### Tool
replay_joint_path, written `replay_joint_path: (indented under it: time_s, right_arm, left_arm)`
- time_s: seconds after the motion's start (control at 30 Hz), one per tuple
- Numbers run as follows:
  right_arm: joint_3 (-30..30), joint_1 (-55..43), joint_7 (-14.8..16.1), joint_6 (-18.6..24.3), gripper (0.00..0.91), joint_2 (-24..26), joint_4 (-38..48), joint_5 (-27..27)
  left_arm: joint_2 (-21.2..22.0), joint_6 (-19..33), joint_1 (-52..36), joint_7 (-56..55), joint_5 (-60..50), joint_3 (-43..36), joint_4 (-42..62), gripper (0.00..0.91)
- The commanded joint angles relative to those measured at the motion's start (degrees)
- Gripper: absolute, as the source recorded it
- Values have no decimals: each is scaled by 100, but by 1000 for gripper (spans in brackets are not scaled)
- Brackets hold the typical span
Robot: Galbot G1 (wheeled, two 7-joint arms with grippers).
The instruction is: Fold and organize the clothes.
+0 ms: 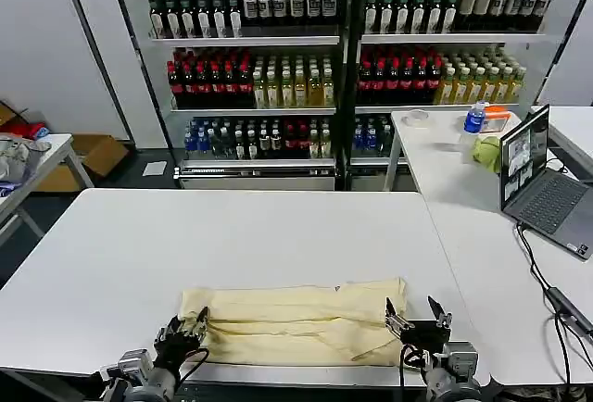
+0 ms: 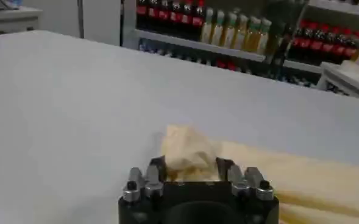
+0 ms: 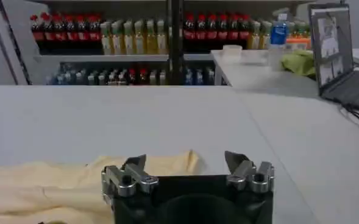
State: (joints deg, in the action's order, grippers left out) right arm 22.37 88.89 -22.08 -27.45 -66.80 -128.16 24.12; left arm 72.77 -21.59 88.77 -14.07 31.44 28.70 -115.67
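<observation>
The clothes are one pale yellow T-shirt (image 1: 296, 323), folded into a long strip along the near edge of the white table (image 1: 232, 235). My left gripper (image 1: 190, 328) sits at the strip's left end. In the left wrist view its gripper (image 2: 189, 163) holds a bunched-up lump of the T-shirt (image 2: 301, 176) between the fingers. At the strip's right end my right gripper (image 1: 417, 314) stands open. In the right wrist view its gripper (image 3: 185, 163) spans the T-shirt's (image 3: 45, 182) raised corner, without touching it.
A second white table on the right carries an open laptop (image 1: 542, 184), a lime-green cloth lump (image 1: 486, 152), a blue-capped bottle (image 1: 474, 117) and a cable (image 1: 556, 295). Shelves of bottles (image 1: 306, 50) stand behind. A side table (image 1: 28, 166) is at far left.
</observation>
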Motion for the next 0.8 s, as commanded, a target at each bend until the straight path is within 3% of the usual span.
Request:
replay_joint_path:
  time_s: [0.03,0.43,0.8]
  right_arm:
    - [-14,-10,-3,9,907,10,-48,14]
    - [66,110,-16,28,907,-2,-161,-12]
    - [-21,-73,-12,32,907,-11,-105,-8]
  left_arm:
    - [154,49,73,50,73,51,-27,10]
    - [-208,17,-66,106,716,632,7,10]
    - [-1746,53,-471,354,913,2064,886,10]
